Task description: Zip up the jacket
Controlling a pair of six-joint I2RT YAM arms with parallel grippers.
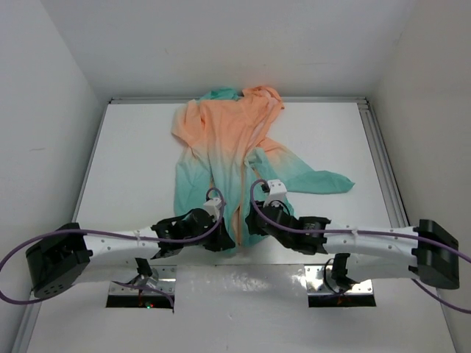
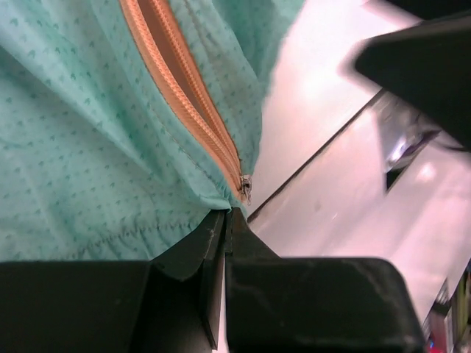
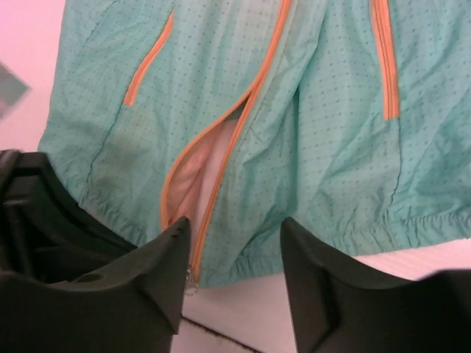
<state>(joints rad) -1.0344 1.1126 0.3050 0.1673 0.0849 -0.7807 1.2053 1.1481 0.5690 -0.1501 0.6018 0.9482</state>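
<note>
The jacket (image 1: 228, 140) lies flat on the white table, peach half far, teal half near the arms. Its orange front zipper (image 3: 250, 95) gapes open at the bottom and shows pale lining. The small metal slider (image 2: 245, 185) sits at the hem's lower end; it also shows in the right wrist view (image 3: 192, 280). My left gripper (image 2: 225, 215) is shut, its tips pinching the teal hem just beside the slider. My right gripper (image 3: 235, 250) is open over the hem, its left finger (image 3: 173, 257) close to the slider. In the top view both grippers, left (image 1: 221, 239) and right (image 1: 254, 220), meet at the hem's middle.
One teal sleeve (image 1: 324, 180) stretches to the right across the table (image 1: 132, 162). Metal rails (image 1: 383, 162) edge the table between white walls. The arm base plates (image 1: 140, 290) lie at the near edge.
</note>
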